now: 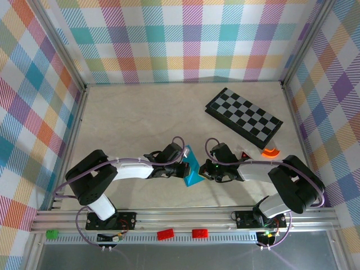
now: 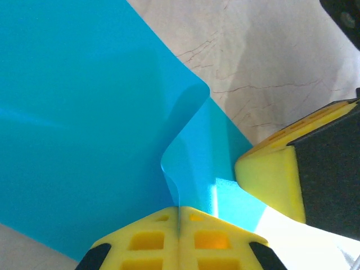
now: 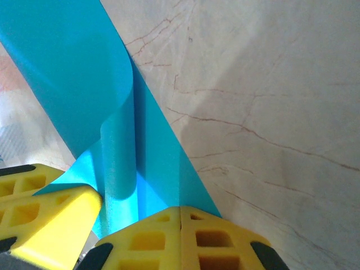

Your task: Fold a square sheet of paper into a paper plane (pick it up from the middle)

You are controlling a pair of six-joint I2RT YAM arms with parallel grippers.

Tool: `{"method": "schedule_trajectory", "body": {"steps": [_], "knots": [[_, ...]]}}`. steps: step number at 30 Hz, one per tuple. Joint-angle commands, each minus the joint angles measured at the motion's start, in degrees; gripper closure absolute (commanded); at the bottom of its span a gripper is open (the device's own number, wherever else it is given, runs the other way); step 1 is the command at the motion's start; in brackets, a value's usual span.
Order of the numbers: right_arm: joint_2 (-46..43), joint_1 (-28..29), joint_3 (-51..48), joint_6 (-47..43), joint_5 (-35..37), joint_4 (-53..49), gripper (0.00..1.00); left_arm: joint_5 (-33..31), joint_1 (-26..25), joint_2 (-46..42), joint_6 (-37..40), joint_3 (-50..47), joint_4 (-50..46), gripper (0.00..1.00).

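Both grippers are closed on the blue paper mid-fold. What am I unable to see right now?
Outline and creases of the paper: in the top view the left gripper and right gripper cover much of it, and the wrist views cut it off at their edges.
Orange piece: too small in the top view to identify.

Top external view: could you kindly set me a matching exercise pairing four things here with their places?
1 square sheet of paper
2 checkered board
3 orange piece
4 red blocks

A on the near rail
B gripped by left gripper and right gripper
C far right of the table
D beside the board's near corner

Pairs: 1-B, 2-C, 3-D, 4-A
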Motion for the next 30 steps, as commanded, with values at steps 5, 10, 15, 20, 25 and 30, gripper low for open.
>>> {"method": "schedule_trajectory", "body": {"steps": [5, 10, 15, 20, 25, 30], "knots": [[-0.03, -0.25, -1.54, -1.03, 1.78, -4.92, 0.96, -3.02, 0.49, 0.59, 3.12, 1.61, -2.32, 1.0], [-0.2, -0.25, -1.52, -1.07, 1.85, -5.04, 0.96, -3.44, 0.43, 1.59, 4.03, 2.27, -3.17, 1.0], [-0.46, -0.25, -1.52, -1.16, 2.02, -5.23, 0.96, -3.59, 0.45, 1.95, 4.12, 2.28, -3.67, 1.0], [-0.38, -0.25, -1.52, -1.07, 2.11, -5.25, 0.96, -4.51, 0.42, 1.68, 4.29, 2.19, -4.37, 1.0], [-0.41, -0.25, -1.52, -1.07, 2.13, -5.22, 0.96, -5.12, 0.37, 1.12, 4.37, 2.0, -4.77, 1.0], [-0.38, -0.25, -1.52, -1.07, 2.11, -5.26, 0.96, -5.38, 0.44, 1.16, 4.53, 2.07, -4.35, 1.0]]}}
